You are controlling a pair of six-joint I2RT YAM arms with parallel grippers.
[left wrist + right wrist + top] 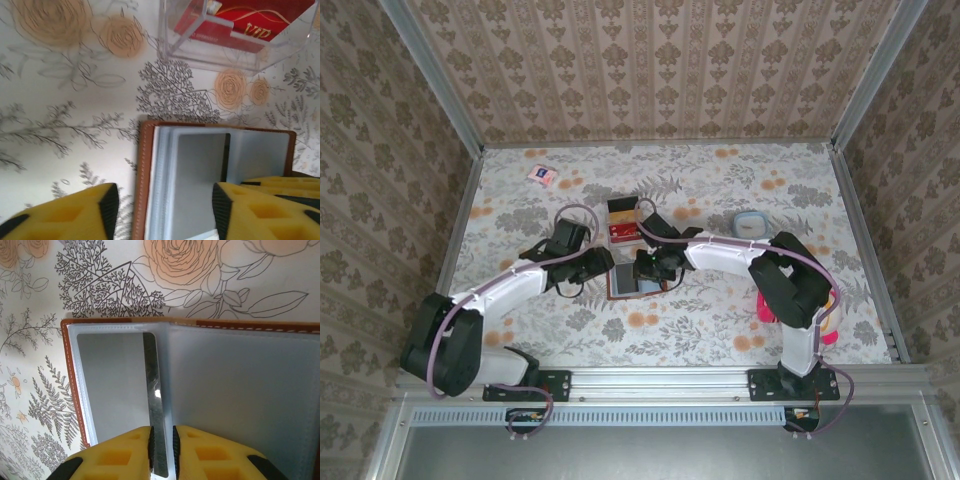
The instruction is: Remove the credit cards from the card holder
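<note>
A: Status of the card holder (625, 283)?

B: It lies open near the middle of the bench (720, 330). The right gripper (162, 434) is pinched narrow on the edge of one dark card (156, 390), which sits partly in its sleeve. The left gripper (164, 202) stands half wide astride one page, not touching it.

A: Work remaining?

B: Little, I judge. This card must be pulled clear. Whether the other sleeves hold cards, I cannot tell.

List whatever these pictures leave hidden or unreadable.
- Top view: card holder largely covered by left gripper and right gripper; card count too small to tell.
- Right wrist: credit card, near end hidden between the fingers.
- Left wrist: clear tray cut off by the top edge.
</note>
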